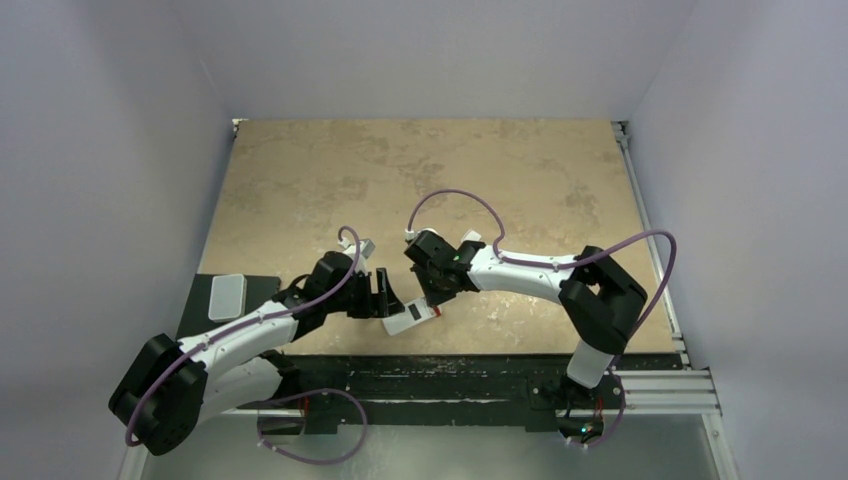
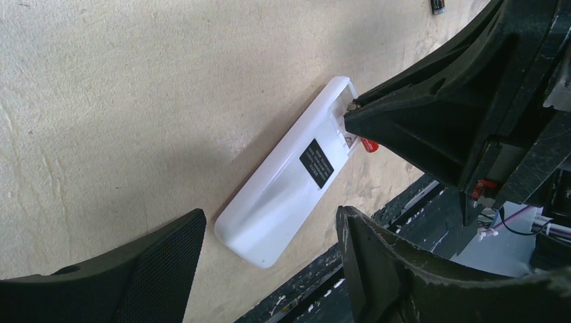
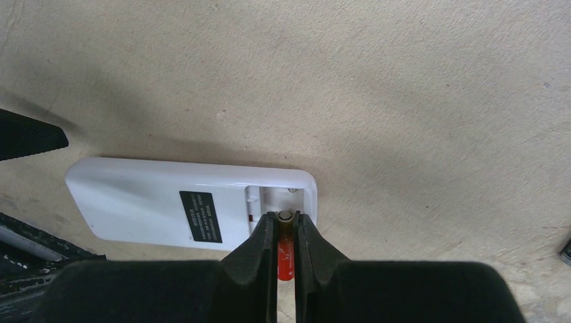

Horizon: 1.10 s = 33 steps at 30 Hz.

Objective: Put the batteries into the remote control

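Top camera high at near edge, looks down on whole table (image 1: 300,170). Both wrist cameras close, look down; share same remote (image 2: 279,198) (image 3: 135,195).

White remote control (image 1: 406,321) on tan table (image 1: 520,180), right pincer (image 1: 436,303) over one end, left pincer (image 1: 390,298) beside.

We see the white remote control (image 3: 155,202) lying flat and back up near the table's (image 1: 500,180) near edge, its black label showing and its battery bay uncovered at its right end. The reddish-orange battery (image 3: 285,259), pinched in the right gripper (image 3: 286,225), meets that bay. The dark battery (image 2: 438,6) lies on the table, apart from the remote.
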Tool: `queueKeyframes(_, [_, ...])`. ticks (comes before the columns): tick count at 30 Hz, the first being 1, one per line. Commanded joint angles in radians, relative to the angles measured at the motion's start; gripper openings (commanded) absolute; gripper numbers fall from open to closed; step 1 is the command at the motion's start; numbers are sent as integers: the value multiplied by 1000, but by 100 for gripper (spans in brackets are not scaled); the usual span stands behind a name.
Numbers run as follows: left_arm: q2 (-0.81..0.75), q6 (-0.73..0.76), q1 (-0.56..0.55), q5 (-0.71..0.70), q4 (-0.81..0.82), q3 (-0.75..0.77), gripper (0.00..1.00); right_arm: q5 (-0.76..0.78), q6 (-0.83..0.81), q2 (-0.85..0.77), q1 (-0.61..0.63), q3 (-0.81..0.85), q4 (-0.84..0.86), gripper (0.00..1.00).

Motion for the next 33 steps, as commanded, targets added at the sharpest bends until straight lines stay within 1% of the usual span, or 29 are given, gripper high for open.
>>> queueKeyframes(1, [-9, 17, 1, 14, 15, 29, 72, 28, 17, -8, 5, 17, -7, 10])
queueKeyframes(20, [-7, 14, 2, 25, 26, 28, 72, 48, 16, -4, 7, 41, -21, 22])
queueKeyframes(33, [-10, 14, 1, 27, 28, 24, 72, 38, 18, 12, 15, 65, -24, 26])
